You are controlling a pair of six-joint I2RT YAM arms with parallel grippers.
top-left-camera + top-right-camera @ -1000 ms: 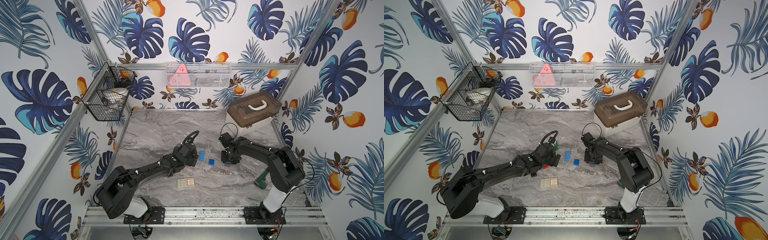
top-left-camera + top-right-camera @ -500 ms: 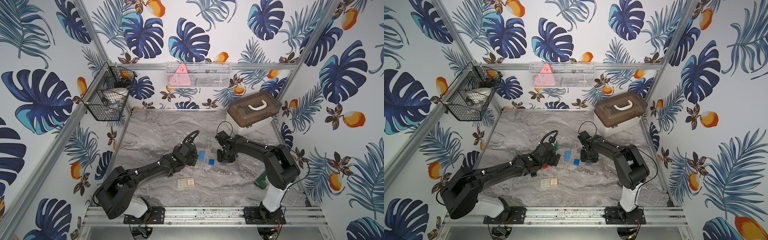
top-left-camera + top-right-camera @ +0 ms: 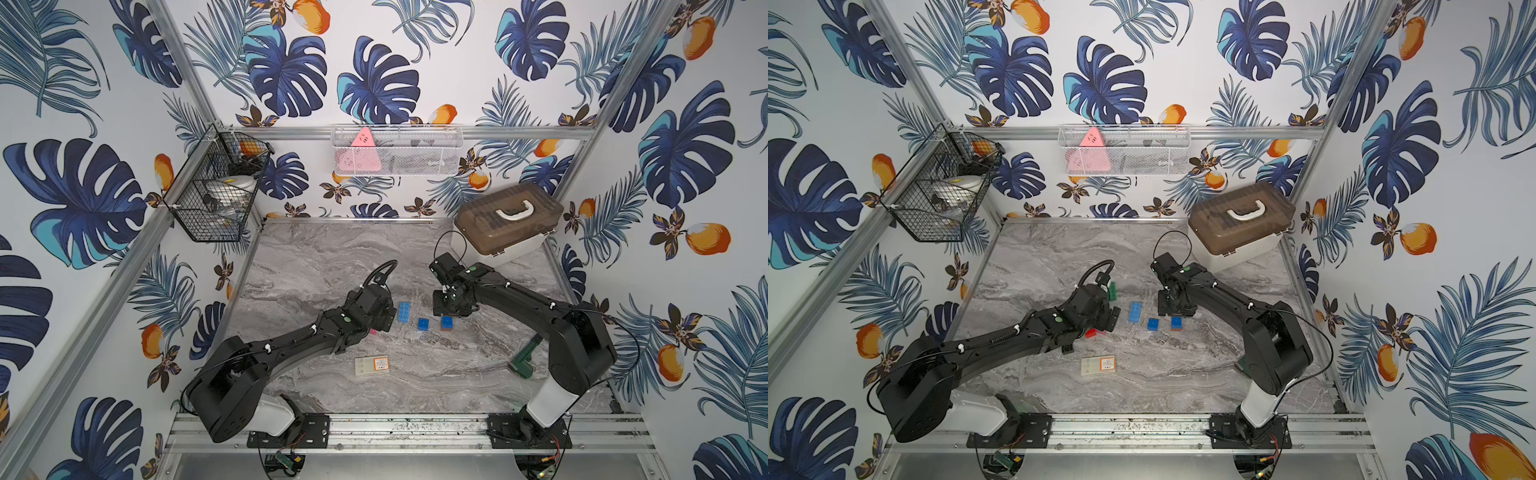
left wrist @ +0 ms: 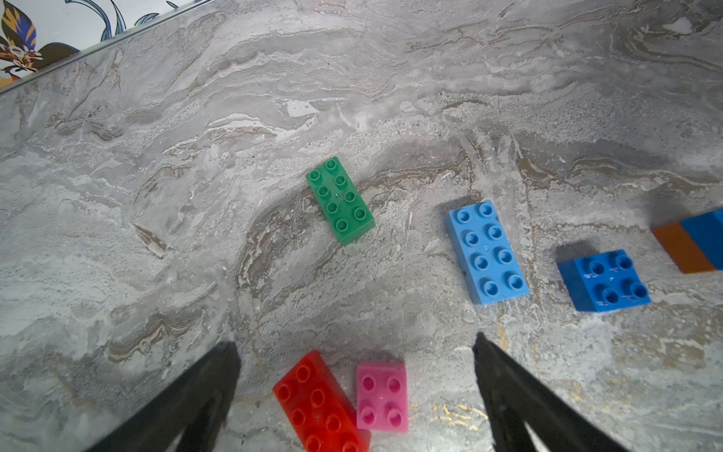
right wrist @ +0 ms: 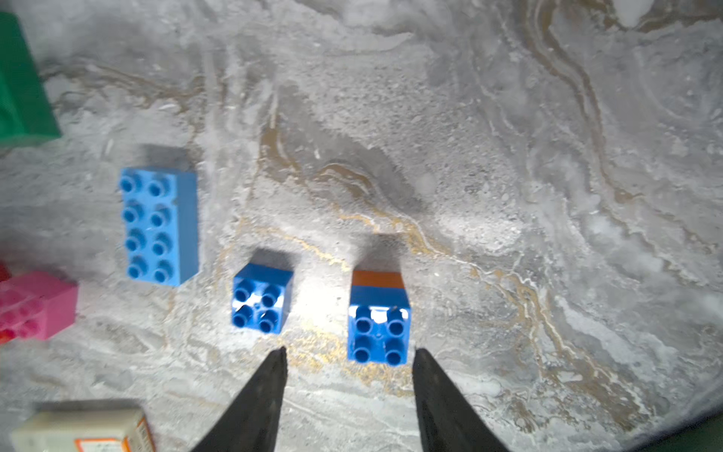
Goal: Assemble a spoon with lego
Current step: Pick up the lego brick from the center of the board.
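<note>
- Since only a blue brick pressed onto an orange one is joined so far, the spoon [image 5: 378, 332] looks barely begun. This two-brick stem stands studs-up near the middle of the desk [image 3: 332, 257].
- Just beside it sits a small blue brick [image 5: 261, 299], then a long blue brick [image 5: 158, 227]. They lie apart in a loose row, probably laid out within easy reach for the next joins.
- Further along, the green brick [image 4: 339, 200] lies alone, while the red brick [image 4: 319, 403] and pink brick [image 4: 382, 396] touch or nearly touch. No black brick is visible.
- The right claw [image 5: 350, 354] straddles the stem with its jaws partly apart. Neither jaw seems to touch it, and it grips nothing.
- The left claw [image 4: 355, 342] hovers spread wide and empty over the red and pink pair, seemingly poised to pick one.
- Nearer the arm bases, a beige box [image 3: 372, 365] and a green handled tool [image 3: 524, 361] lie aside from the work.
- The desk is flat, grey and marbled, with a brown-lidded case [image 3: 507, 220] in a far corner. A black wire basket [image 3: 216, 195] and a white mesh basket [image 3: 397, 149] hang on the leaf-patterned walls.
</note>
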